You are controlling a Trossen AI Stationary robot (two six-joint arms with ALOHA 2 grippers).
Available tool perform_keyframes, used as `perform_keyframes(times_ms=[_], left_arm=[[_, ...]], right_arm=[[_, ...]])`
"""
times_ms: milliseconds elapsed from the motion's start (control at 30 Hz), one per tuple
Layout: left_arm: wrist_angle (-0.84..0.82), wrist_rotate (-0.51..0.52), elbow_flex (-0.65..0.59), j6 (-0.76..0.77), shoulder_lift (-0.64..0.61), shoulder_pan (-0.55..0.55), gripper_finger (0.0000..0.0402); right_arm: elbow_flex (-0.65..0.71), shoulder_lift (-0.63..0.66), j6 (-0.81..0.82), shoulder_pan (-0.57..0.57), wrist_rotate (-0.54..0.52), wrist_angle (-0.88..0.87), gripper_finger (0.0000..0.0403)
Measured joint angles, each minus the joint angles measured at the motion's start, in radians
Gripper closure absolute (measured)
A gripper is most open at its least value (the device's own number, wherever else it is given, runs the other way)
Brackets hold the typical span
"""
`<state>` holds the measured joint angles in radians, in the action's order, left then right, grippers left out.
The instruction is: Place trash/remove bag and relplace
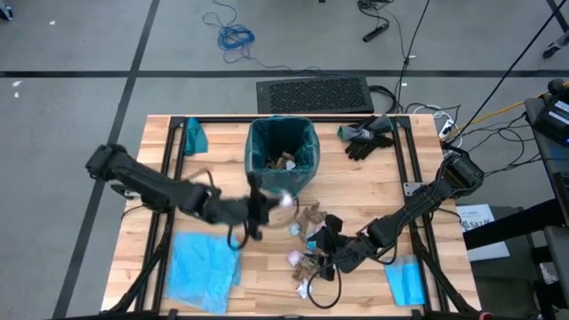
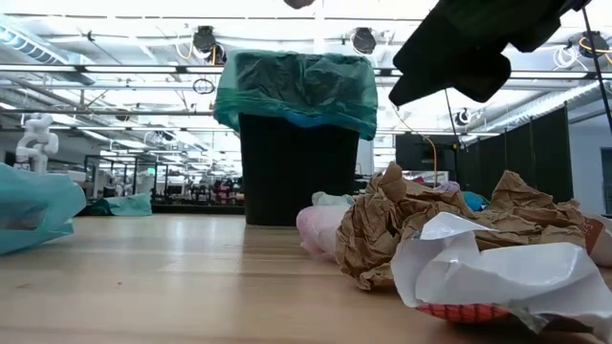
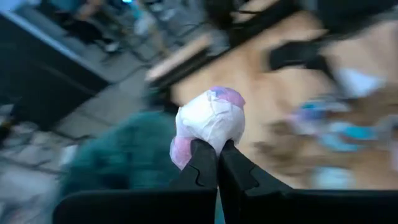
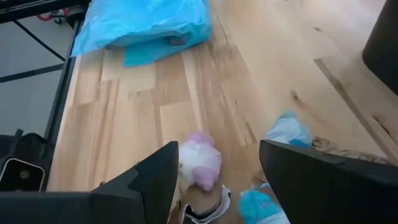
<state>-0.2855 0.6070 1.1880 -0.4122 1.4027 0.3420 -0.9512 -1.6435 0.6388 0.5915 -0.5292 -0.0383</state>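
Pinching one white wrapper (image 3: 210, 121), left gripper (image 3: 217, 163) shut; right gripper (image 4: 217, 180) half open.

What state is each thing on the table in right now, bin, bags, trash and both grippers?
Trash bin: upright, lined, scraps inside.
Teal bin liner: fitted, folded over the rim.
Sky-blue bag: flat on the table, unused.
White-and-pink wrapper: pinched, lifted.
Left gripper: shut on the wrapper.
Right gripper: open, empty, over loose scraps.
Brown paper wads: crumpled, on the table.
Black gloves: lying loose.
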Motion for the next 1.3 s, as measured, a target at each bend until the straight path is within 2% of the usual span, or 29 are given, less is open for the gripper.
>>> perform_keyframes(times_ms=[133, 267, 367, 467, 533, 600, 700, 833, 967, 1133, 1300], left_arm=[[-0.035, -0.009, 0.028, -0.070, -0.062, -0.142, 0.0401], [-0.063, -0.079, 0.029, -0.066, -0.079, -0.328, 0.0400], [-0.079, -0.209, 0.029, -0.049, -0.069, -0.440, 0.0385], [-0.106, -0.390, 0.029, -0.039, -0.062, -0.506, 0.0350], [-0.118, -0.451, 0.029, -0.038, -0.054, -0.528, 0.0321], [-0.124, -0.455, 0.029, -0.032, -0.052, -0.536, 0.0292], [-0.115, -0.407, 0.029, -0.020, -0.055, -0.538, 0.0253], [-0.115, -0.369, 0.029, -0.019, -0.068, -0.537, 0.0218], [-0.126, -0.366, 0.029, 0.021, -0.102, -0.517, 0.0207], [-0.175, -0.367, 0.029, 0.072, -0.183, -0.418, 0.0206], [-0.214, -0.369, 0.029, 0.119, -0.252, -0.265, 0.0205]], right_arm=[[0.000, 0.000, 0.004, 0.000, -0.002, -0.003, 0.0186], [0.000, 0.000, 0.044, 0.000, -0.002, -0.068, 0.0186], [0.000, 0.000, 0.122, 0.000, -0.020, -0.170, 0.0186], [0.000, 0.000, 0.202, 0.000, -0.070, -0.283, 0.0186], [0.000, 0.000, 0.236, -0.001, -0.081, -0.324, 0.0186], [0.000, 0.000, 0.244, -0.001, -0.082, -0.343, 0.0186], [0.000, 0.000, 0.242, 0.003, -0.096, -0.341, 0.0186], [0.000, 0.000, 0.254, 0.006, -0.109, -0.363, 0.0186], [0.000, 0.000, 0.303, 0.012, -0.128, -0.427, 0.0186], [0.057, 0.000, 0.375, 0.013, -0.129, -0.435, 0.0186], [0.182, 0.000, 0.401, 0.005, -0.127, -0.235, 0.0186]])
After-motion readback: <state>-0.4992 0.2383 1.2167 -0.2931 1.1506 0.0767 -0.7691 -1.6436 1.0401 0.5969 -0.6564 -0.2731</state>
